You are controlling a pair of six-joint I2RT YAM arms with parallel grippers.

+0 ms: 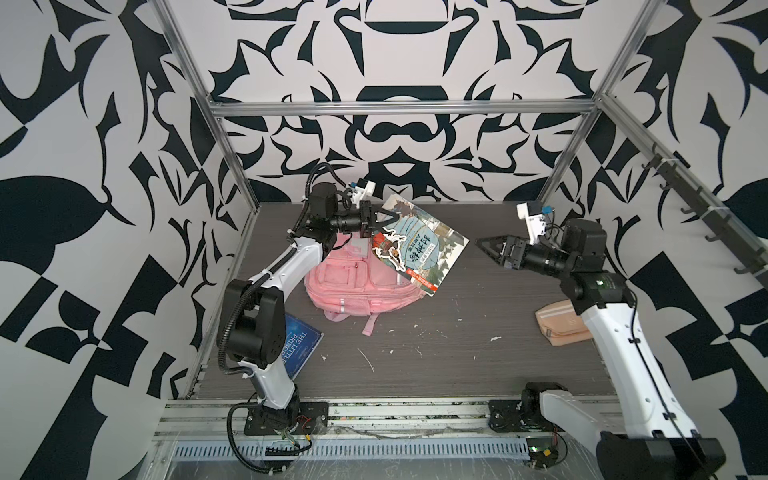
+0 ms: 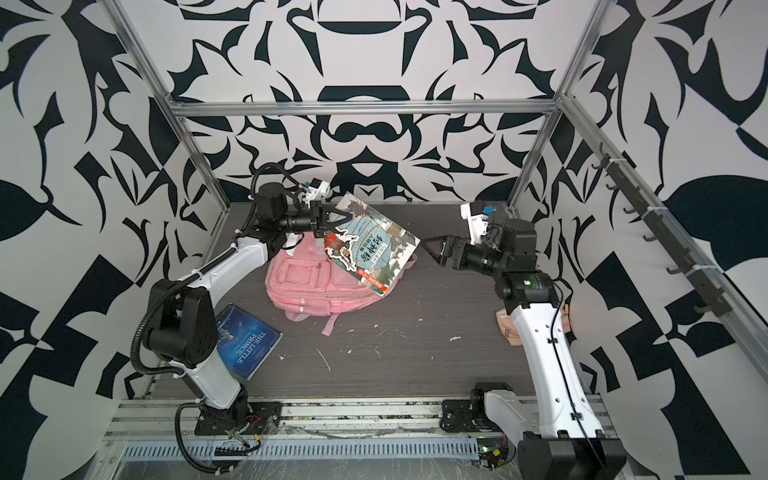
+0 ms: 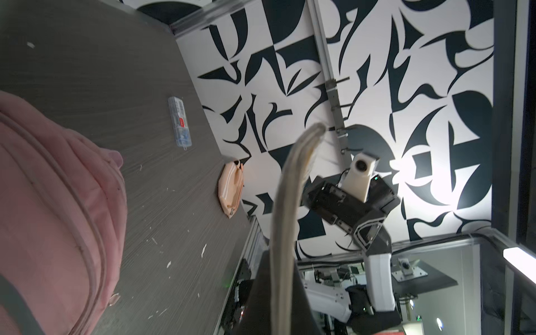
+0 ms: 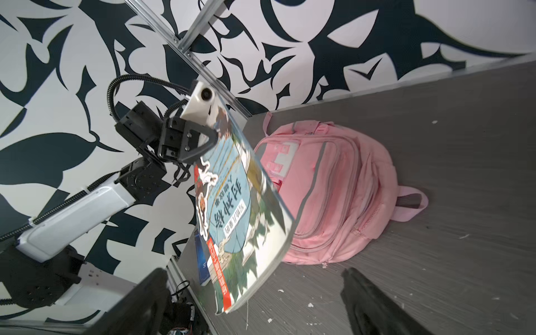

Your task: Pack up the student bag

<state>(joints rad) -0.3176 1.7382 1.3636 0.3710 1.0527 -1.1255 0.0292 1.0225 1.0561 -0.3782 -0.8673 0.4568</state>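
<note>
The student bag [image 1: 345,286] [image 2: 307,286], pink with grey-white strips, lies flat on the dark table at the back left. It also shows in the wrist views [image 3: 52,217] [image 4: 333,191]. My left gripper [image 1: 388,220] [image 2: 345,218] [image 3: 280,261] is shut on the left edge of an illustrated book [image 1: 419,245] [image 2: 370,249] [image 4: 232,203]. The book hangs tilted in the air above the bag's right part. My right gripper [image 1: 482,243] [image 2: 428,243] [image 4: 255,278] stands open just right of the book, apart from it, with nothing between its fingers.
A blue book titled The Little Prince [image 1: 301,345] [image 2: 249,340] lies at the front left, partly under my left arm. A beige-peach pouch [image 1: 561,324] [image 3: 230,188] sits by the right edge. A clear plastic case [image 3: 179,121] lies on the table. White scraps dot the tabletop.
</note>
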